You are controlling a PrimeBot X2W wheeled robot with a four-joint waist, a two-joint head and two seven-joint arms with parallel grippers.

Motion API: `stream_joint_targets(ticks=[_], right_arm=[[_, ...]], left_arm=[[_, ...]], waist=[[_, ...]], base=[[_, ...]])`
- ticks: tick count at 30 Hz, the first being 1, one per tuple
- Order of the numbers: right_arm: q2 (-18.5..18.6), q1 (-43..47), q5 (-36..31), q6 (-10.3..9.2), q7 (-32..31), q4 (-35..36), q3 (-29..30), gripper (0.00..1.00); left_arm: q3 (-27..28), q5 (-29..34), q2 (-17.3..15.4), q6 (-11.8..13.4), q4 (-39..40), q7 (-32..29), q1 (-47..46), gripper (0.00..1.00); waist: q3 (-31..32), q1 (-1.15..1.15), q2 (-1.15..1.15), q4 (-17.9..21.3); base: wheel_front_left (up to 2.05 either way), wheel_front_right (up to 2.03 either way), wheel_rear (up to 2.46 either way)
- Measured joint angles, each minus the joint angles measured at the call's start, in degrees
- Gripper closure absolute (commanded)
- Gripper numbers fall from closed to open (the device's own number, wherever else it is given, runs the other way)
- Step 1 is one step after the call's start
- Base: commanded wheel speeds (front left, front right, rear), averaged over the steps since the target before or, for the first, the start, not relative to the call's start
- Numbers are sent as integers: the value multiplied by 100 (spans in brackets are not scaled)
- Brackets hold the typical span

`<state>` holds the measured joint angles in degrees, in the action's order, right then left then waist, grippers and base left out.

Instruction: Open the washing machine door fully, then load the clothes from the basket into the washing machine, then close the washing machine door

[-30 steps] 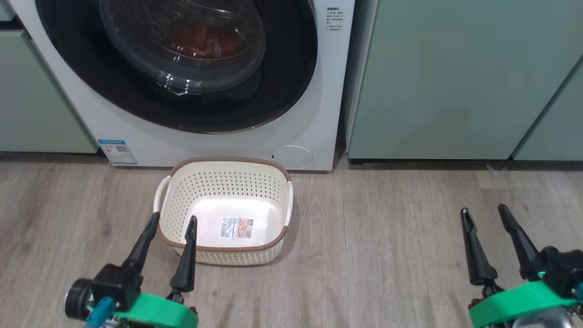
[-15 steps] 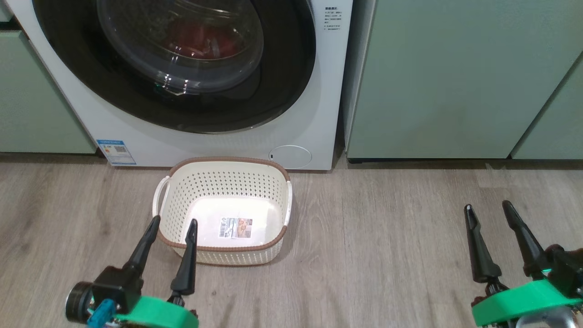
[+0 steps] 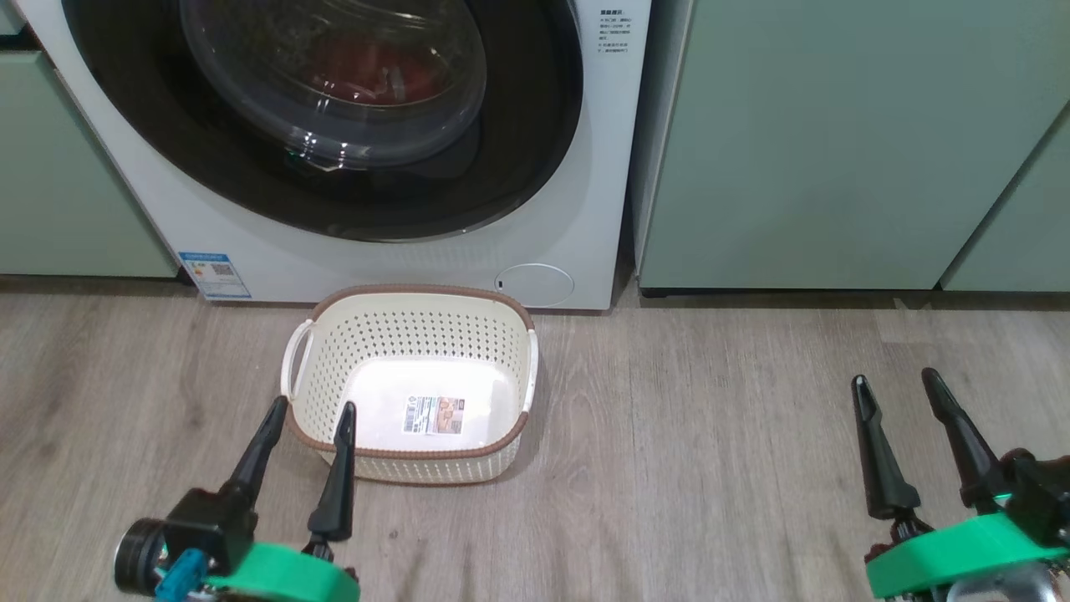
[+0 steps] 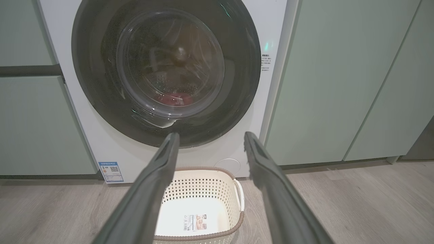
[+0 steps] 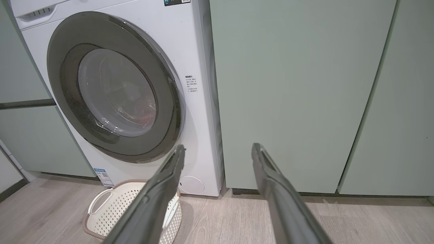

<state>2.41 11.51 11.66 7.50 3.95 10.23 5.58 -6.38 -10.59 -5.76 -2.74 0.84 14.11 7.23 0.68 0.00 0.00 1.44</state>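
1. Biggest thing around is the grey wood-look floor (image 3: 710, 435), with pale green cabinets (image 3: 836, 142) on both sides of the machine.
2. The washing machine (image 3: 602, 167) is a white front-loader and sits right between those cabinets, straight ahead of me.
3. The washing machine door (image 3: 527, 142) has a fat glossy black rim and a clear domed glass. It looks shut, flush against the front panel in both wrist views.
4. The basket (image 3: 418, 334) is cream with holes and a brown rim. It's on the floor just in front of the washer, below the door, with nothing in it.
5. The clothes (image 3: 376, 71) are inside the drum. I can only see a red patch through the glass, so no details from me.
6. My left gripper (image 3: 313, 405) is spread wide with nothing between the fingers. From the head view its tips line up with the basket's near left corner; I honestly can't tell if they touch the rim.
7. My right gripper (image 3: 893, 378) is spread wide too and holds nothing. It's over bare floor, well apart from the basket, in front of the right-hand cabinet.
8. Small stuff: a round service flap (image 3: 535, 284) low on the washer's right, a blue label sticker (image 3: 215, 275) low on its left, and a label sticker (image 3: 433, 415) on the basket's floor.
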Motion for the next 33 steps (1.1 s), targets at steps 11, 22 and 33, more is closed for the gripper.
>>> stream_joint_targets(ticks=[11,22,33], right_arm=[[-1,-1,0,0,0,1,0,0],[-21,46,138,0,0,-411,-46,100],[-20,35,894,0,-42,-598,-70,100]], left_arm=[[-7,0,-22,101,0,-43,0,0],[-73,-143,14,137,-388,-96,152,100],[-33,-894,14,90,-490,-246,124,100]], waist=[[-24,0,0,-9],[-33,0,0,-18],[-37,1,0,-29]], base=[[0,0,0],[0,0,0],[0,0,0]])
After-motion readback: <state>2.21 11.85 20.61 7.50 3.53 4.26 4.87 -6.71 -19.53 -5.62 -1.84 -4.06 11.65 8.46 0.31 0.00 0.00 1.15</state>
